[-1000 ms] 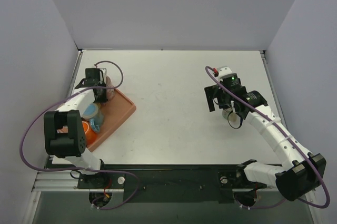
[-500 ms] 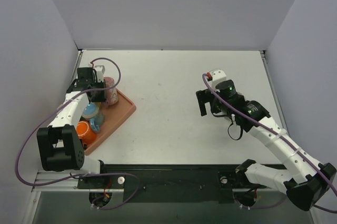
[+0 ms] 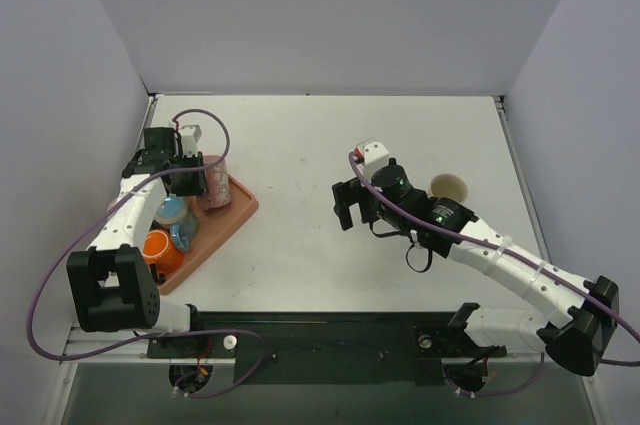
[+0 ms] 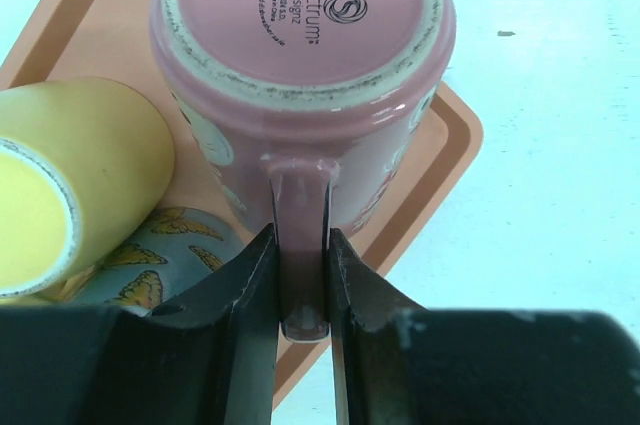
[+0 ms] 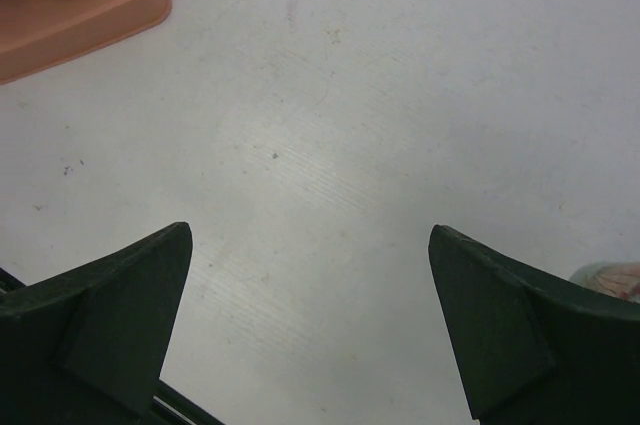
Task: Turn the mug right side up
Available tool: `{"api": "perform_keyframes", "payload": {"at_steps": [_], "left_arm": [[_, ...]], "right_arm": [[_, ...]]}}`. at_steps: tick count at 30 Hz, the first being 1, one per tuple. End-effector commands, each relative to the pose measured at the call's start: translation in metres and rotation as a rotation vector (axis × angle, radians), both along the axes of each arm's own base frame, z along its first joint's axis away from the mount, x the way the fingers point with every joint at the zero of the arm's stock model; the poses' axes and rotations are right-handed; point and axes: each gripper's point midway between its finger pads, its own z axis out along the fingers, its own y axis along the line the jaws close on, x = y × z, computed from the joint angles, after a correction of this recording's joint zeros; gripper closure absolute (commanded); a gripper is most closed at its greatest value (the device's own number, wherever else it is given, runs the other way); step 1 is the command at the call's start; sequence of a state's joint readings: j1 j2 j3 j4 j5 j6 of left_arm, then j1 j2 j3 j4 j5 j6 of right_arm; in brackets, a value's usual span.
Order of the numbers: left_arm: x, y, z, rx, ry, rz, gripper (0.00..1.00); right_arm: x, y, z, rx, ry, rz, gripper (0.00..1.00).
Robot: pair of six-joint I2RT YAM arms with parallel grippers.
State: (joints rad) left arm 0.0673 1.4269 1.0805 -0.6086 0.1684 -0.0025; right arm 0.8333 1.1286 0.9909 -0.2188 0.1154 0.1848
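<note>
The left gripper is clenched on the handle of the pink mug. The mug shows its base to the wrist camera, at the edge of the orange tray, beside a yellow cup. The right gripper hangs with jaws wide apart above the white table.

We see pink mug: glossy glazed ceramic, its base rim rough, unglazed; tray smooth matt plastic; surface matt.
</note>
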Motion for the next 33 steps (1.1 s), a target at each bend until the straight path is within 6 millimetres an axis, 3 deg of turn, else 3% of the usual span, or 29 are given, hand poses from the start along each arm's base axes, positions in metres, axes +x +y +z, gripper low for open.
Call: {"api": "perform_keyframes", "payload": {"at_steps": [1,4,6,12,15,21,26,30,33], "left_arm": [[0.019,-0.011,0.052,-0.082,-0.152,-0.015,1.00],[0.015,-0.014,0.051,-0.142,-0.125,-0.010,1.00],[0.015,-0.015,0.054,-0.153,-0.129,-0.013,1.00],[0.007,-0.015,0.056,-0.182,-0.109,-0.027,1.00],[0.005,-0.020,0.072,-0.221,-0.149,-0.031,1.00],[0.003,-0.018,0.080,-0.231,-0.188,0.001,1.00],[0.000,-0.024,0.084,-0.305,-0.194,0.018,1.00],[-0.003,-0.032,0.102,-0.413,-0.214,0.020,1.00],[-0.006,-0.041,0.123,-0.475,-0.245,0.000,1.00]], "right_arm": [[0.002,0.055,0.022,0.188,-0.042,0.031,0.00],[0.000,0.095,0.036,0.342,-0.068,0.064,0.00],[0.000,0.122,0.033,0.417,-0.029,0.072,0.00],[0.003,0.163,0.024,0.423,0.020,0.063,0.00],[0.003,0.181,0.029,0.552,0.049,0.049,0.00],[0.008,0.191,0.017,0.634,0.044,-0.046,0.00],[0.013,0.207,0.013,0.904,0.135,-0.154,0.00],[0.017,0.221,0.021,1.060,0.169,-0.189,0.00],[0.018,0.227,0.040,1.147,0.141,-0.176,0.00]]}}
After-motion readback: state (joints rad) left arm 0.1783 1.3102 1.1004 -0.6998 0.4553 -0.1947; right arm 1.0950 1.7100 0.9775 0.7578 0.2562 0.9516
